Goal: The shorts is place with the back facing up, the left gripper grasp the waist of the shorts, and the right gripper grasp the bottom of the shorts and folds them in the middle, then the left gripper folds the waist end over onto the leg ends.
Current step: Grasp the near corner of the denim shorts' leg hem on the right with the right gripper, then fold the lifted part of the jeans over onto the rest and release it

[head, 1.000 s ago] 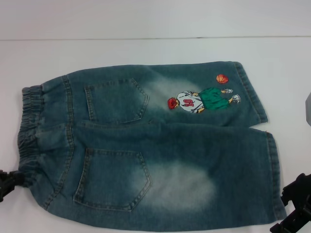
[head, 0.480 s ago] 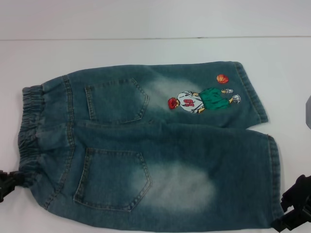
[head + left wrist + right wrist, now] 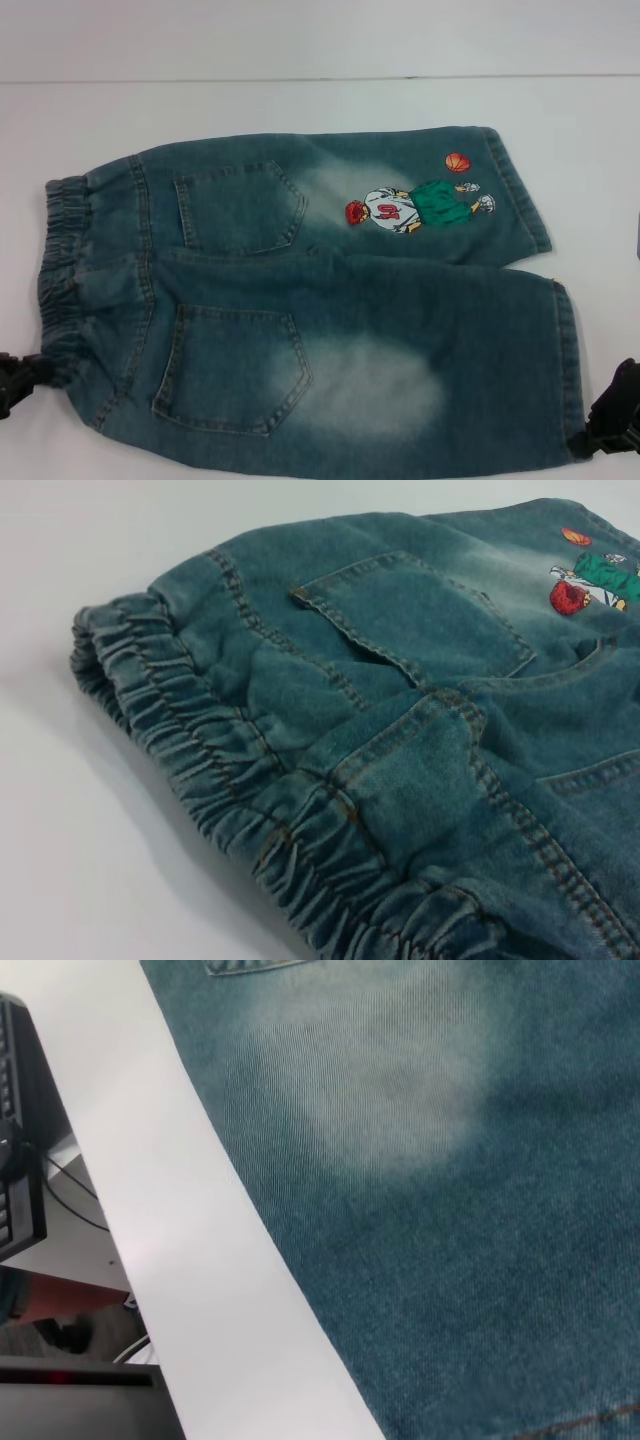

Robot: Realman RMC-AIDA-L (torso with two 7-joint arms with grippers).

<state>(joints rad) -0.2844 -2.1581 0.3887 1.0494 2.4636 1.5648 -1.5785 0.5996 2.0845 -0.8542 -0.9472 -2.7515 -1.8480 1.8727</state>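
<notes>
The blue denim shorts (image 3: 300, 300) lie flat on the white table, back pockets up. Their elastic waist (image 3: 60, 270) is at the left and the leg ends (image 3: 565, 350) at the right. A cartoon basketball player (image 3: 410, 205) is stitched on the far leg. My left gripper (image 3: 15, 380) sits at the near corner of the waist, touching the gathered band. The left wrist view shows that waist (image 3: 200, 750) close up. My right gripper (image 3: 612, 415) is at the near leg's hem corner. The right wrist view shows the leg's denim (image 3: 450, 1160).
The white table (image 3: 320, 110) extends beyond the shorts on the far side and at the left. In the right wrist view the table's near edge (image 3: 200, 1290) runs beside the denim, with dark equipment (image 3: 20, 1140) and cables off the table.
My right gripper has shifted lower and outward at the near leg hem, showing less in view. The grey object at the right edge has almost left the view. The left gripper has barely moved.
</notes>
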